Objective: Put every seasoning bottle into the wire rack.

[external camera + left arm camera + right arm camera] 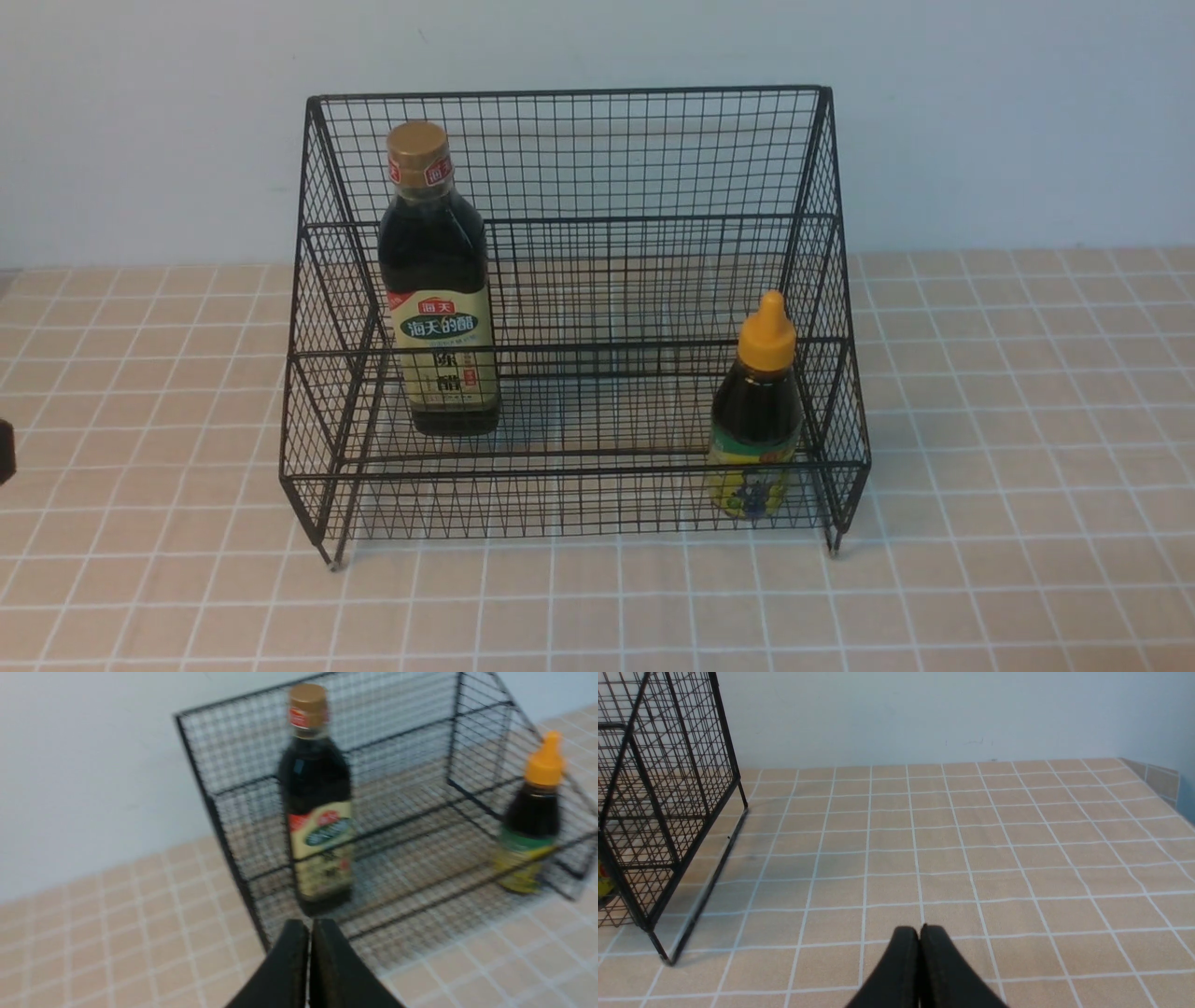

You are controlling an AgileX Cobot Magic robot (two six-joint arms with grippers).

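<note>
The black wire rack (579,159) stands in the middle of the tiled table, against the wall. Inside it, on the lower tier at the left, the tall seasoning bottle (437,289) with a gold cap stands upright. At the lower tier's right end stands the short seasoning bottle (758,411) with an orange pointed cap. The left wrist view shows the rack (224,826) with the tall bottle (320,802) and the short bottle (532,816); my left gripper (310,926) is shut and empty, just outside the rack's front. My right gripper (919,932) is shut and empty over bare tiles, right of the rack (668,788).
A pale wall runs behind the rack. The tiled table (1027,420) stretches to both sides and in front. A raised tiled edge (1157,779) shows at the far right of the right wrist view. A dark part of my left arm (5,450) shows at the front view's left border.
</note>
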